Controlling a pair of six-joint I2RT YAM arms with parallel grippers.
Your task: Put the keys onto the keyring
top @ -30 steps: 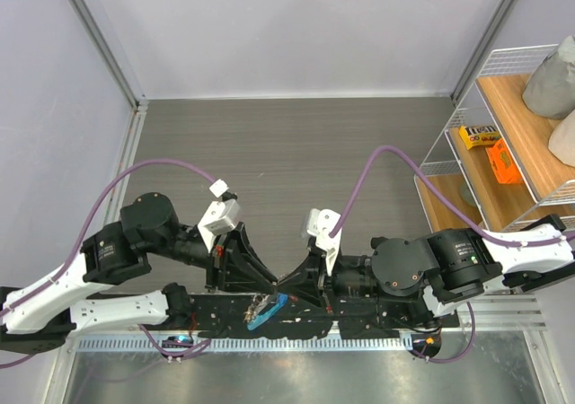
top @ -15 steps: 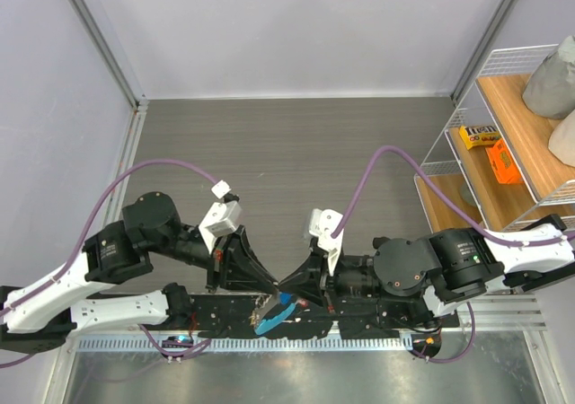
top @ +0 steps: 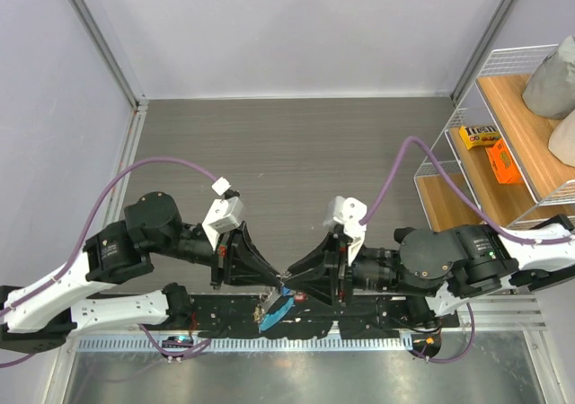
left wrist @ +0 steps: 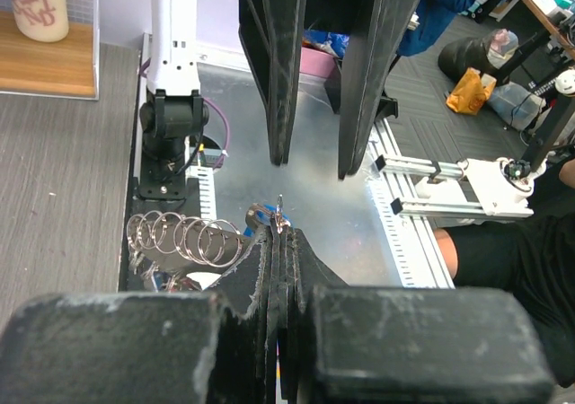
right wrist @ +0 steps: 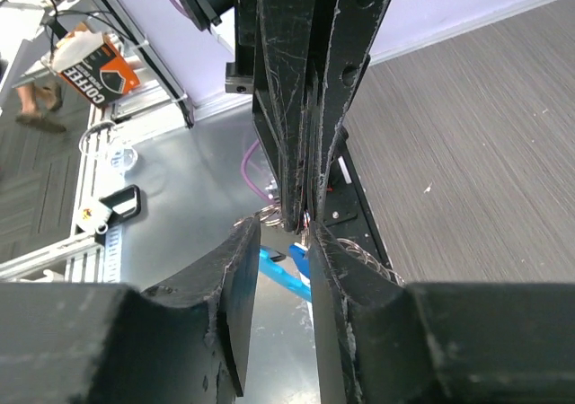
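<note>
The keyring (top: pixel 275 308) hangs just under the spot where the two arms meet tip to tip, above the near edge of the bench (top: pixel 296 153). In the top view its light-blue band slants down and to the left from the fingertips. In the left wrist view its silvery loops (left wrist: pixel 184 241) lie just left of the left fingers (left wrist: pixel 269 269), and a thin curl of wire runs from the loops up into their tips.

The left fingers are pressed fully together, with that wire clamped between them and a short metal end standing up out of the tips. The right fingers (right wrist: pixel 238 287) stand partly apart with a clear gap between them and hold nothing. They point straight at the closed left tips, which sit in line with that gap, very near. Whether the two pairs touch cannot be told from any view. From the right wrist the blue band (right wrist: pixel 280 276) shows low down in the gap, below the left tips.

The keys are hard to make out. A small brownish clump (top: pixel 263 315) sits at the band's lower end in the top view, too small to read. In the left wrist view the lower part of the loops is cut off behind the fingers. In the right wrist view the ring's wire is mostly hidden by both pairs of fingers.
</note>
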